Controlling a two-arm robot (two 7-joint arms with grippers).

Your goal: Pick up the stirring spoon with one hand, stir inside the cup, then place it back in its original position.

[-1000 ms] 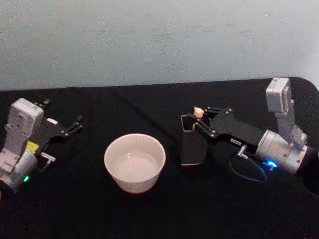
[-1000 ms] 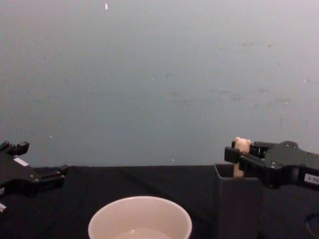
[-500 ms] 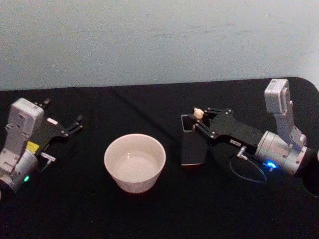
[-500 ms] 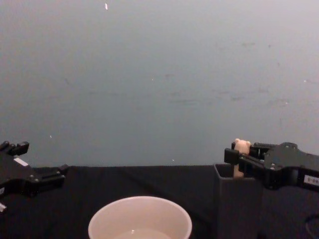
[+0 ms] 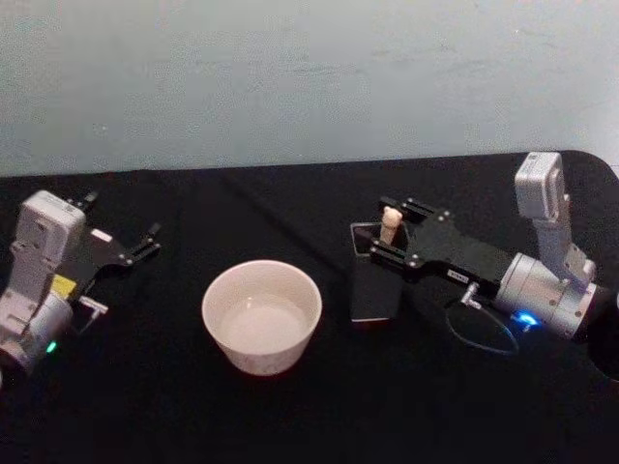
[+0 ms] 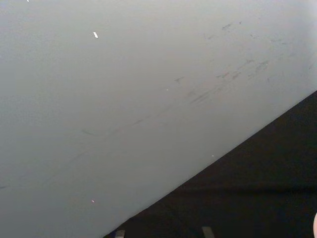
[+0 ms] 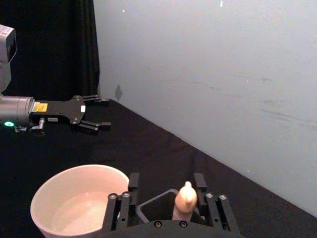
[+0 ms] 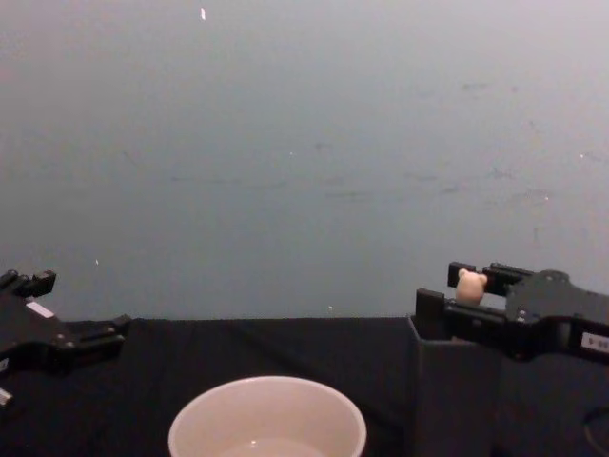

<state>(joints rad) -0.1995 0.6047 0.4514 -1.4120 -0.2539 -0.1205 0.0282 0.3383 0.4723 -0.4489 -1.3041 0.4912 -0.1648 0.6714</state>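
The stirring spoon (image 5: 390, 224) stands in a dark grey square holder (image 5: 372, 290), with its bear head (image 8: 468, 285) sticking up above the rim. My right gripper (image 5: 387, 230) is open, one finger on each side of the bear head (image 7: 186, 198), and I cannot tell whether either touches it. The cream-white cup (image 5: 261, 314) sits to the left of the holder. It also shows low in the chest view as the cup (image 8: 266, 419). My left gripper (image 5: 124, 215) rests open at the table's far left, well away from the cup.
A black cloth (image 5: 290, 416) covers the table, which ends at a pale wall (image 5: 309, 77) behind. A cable loop (image 5: 479, 333) hangs under the right wrist. Open cloth lies between the cup and the left gripper (image 7: 105, 113).
The right gripper's fingers have spread apart around the spoon's bear head. The spoon still stands in the holder. The left arm and the cup have not moved.
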